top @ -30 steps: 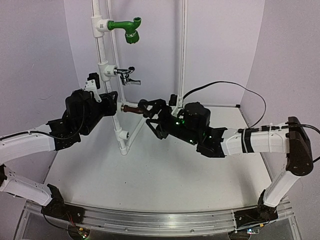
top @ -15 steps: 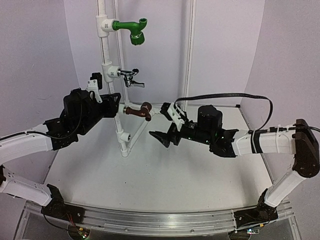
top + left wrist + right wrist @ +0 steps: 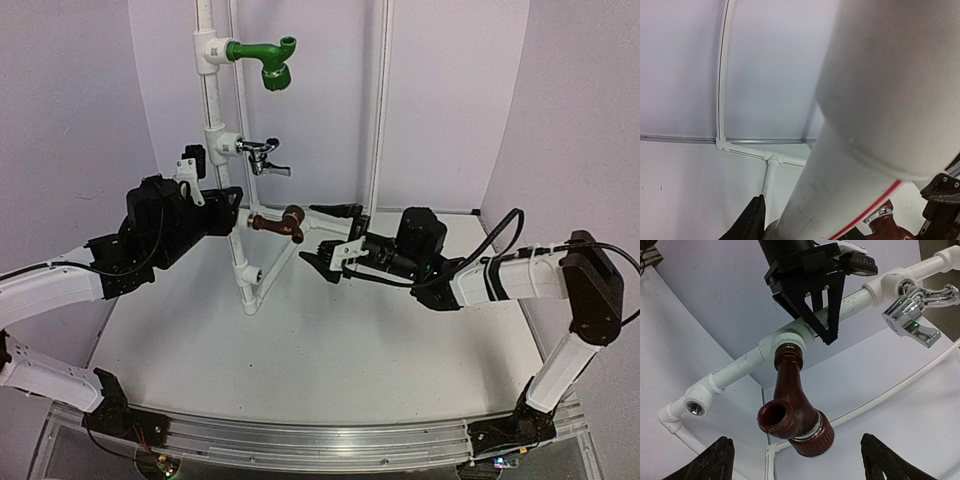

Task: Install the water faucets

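On the white pipe (image 3: 211, 95), mid-height, the dark brown faucet (image 3: 280, 222) is seated in a tee fitting (image 3: 789, 337), its long axis sticking out sideways toward the right end effector (image 3: 312, 238). That one is the nearer arm, released, with fingers spread wide just off the knob end and not touching. Left end effector (image 3: 230, 210) is clenched on the pipe beside the tee. Chrome faucet (image 3: 262, 155) sits mounted higher up.
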`<action>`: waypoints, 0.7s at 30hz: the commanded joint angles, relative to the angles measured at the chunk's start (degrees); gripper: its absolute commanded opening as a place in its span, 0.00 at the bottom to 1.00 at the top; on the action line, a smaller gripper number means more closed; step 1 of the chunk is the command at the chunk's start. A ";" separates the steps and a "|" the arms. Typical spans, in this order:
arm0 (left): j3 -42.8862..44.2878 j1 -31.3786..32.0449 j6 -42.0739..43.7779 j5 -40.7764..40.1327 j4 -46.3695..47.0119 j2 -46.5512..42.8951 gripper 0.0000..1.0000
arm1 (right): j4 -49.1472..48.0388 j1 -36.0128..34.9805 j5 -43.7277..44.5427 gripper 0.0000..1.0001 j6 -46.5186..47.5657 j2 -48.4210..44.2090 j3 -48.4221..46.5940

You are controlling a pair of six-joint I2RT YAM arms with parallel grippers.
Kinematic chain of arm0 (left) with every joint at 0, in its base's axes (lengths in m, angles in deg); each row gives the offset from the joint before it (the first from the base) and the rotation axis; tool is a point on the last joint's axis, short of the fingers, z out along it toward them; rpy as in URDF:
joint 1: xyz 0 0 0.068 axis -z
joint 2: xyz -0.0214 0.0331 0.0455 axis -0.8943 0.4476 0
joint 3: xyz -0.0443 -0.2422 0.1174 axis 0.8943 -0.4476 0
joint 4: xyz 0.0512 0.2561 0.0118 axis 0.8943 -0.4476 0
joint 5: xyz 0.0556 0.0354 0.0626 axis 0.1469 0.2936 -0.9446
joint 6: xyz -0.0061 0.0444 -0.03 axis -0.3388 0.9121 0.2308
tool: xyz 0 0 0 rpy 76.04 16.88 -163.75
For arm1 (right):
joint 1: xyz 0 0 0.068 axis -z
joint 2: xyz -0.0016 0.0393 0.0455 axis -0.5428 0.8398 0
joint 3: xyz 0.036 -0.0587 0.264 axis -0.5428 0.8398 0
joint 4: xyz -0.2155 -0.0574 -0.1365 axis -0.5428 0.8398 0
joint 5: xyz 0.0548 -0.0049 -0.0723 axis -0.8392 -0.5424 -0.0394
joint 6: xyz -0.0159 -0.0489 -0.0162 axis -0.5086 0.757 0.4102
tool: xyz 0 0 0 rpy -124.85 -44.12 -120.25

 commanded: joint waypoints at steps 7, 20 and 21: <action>1.16 2.09 -9.60 7.28 -6.53 1.23 0.00 | -9.47 -0.11 -3.06 0.78 5.26 6.34 -6.86; 1.73 2.10 -9.55 7.74 -6.62 1.68 0.00 | -9.85 -0.41 -6.96 0.61 6.29 9.23 -9.55; 1.77 2.09 -9.55 7.77 -6.62 1.69 0.00 | -9.85 -0.46 -7.11 0.60 6.45 9.36 -9.64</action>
